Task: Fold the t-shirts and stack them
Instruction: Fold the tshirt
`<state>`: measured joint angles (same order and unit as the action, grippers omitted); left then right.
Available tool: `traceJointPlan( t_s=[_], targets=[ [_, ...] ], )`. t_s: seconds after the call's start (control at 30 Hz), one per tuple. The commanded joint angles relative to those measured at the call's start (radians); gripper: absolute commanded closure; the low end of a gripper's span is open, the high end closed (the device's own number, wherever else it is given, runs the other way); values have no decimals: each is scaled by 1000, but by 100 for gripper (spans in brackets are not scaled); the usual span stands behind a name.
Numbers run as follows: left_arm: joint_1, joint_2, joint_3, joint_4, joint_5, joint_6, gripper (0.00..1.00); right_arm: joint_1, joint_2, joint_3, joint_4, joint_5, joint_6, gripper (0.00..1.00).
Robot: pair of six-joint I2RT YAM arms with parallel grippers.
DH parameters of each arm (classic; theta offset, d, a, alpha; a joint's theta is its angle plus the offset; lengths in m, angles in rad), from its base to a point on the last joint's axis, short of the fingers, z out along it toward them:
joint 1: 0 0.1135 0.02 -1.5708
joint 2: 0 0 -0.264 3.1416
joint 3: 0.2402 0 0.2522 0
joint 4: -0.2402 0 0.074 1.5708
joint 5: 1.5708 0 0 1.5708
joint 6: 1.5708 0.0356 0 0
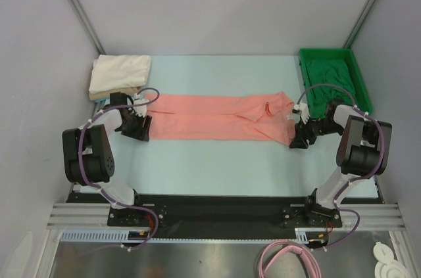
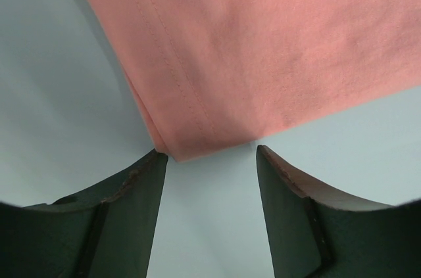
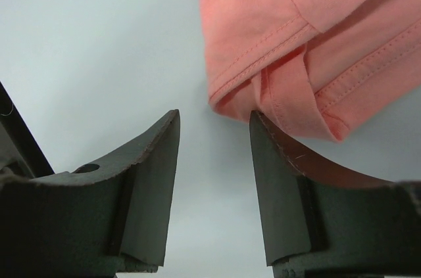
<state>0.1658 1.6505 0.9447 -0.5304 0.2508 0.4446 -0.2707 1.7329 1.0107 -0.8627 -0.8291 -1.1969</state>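
Observation:
A salmon-pink t-shirt [image 1: 220, 117] lies folded lengthwise into a long strip across the table's middle. My left gripper [image 1: 139, 127] is open at the strip's near left corner; the left wrist view shows that hemmed corner [image 2: 184, 140] just ahead of the spread jaws [image 2: 210, 156], nothing between them. My right gripper [image 1: 301, 135] is open at the strip's near right end; the right wrist view shows a bunched sleeve edge [image 3: 276, 87] just beyond the jaws [image 3: 214, 117]. A folded white shirt [image 1: 120, 73] lies on a tan one at the back left. A dark green shirt [image 1: 332, 81] lies in the tray.
A bright green plastic tray [image 1: 309, 58] stands at the back right. Grey walls close in the table on three sides. The black rail [image 1: 217, 209] with the arm bases runs along the near edge.

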Motion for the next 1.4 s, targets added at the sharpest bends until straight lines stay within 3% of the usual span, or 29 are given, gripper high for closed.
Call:
traceJointPlan(
  t_s=[0.0, 0.5, 0.73, 1.03, 1.13, 1.27, 1.37],
  targets=[
    [9, 26, 17, 13, 24, -4, 37, -4, 28, 40, -44, -34, -44, 49],
    [12, 37, 16, 15, 5, -4, 41, -2, 148, 146, -139, -59, -150, 56],
    [12, 28, 17, 7, 5, -10, 42, 7, 140, 160, -197, -64, -210, 53],
    [12, 22, 23, -2, 18, -20, 41, 93, 105, 134, -110, 39, -110, 53],
    [12, 20, 17, 1, 19, -20, 42, 114, 93, 118, -44, 65, -52, 63],
    [12, 15, 11, 1, 7, -12, 42, 111, 77, 118, -33, 71, -35, 85],
    [12, 17, 9, 10, -40, 3, 42, 93, 57, 115, -48, 79, -41, 90]
  ],
)
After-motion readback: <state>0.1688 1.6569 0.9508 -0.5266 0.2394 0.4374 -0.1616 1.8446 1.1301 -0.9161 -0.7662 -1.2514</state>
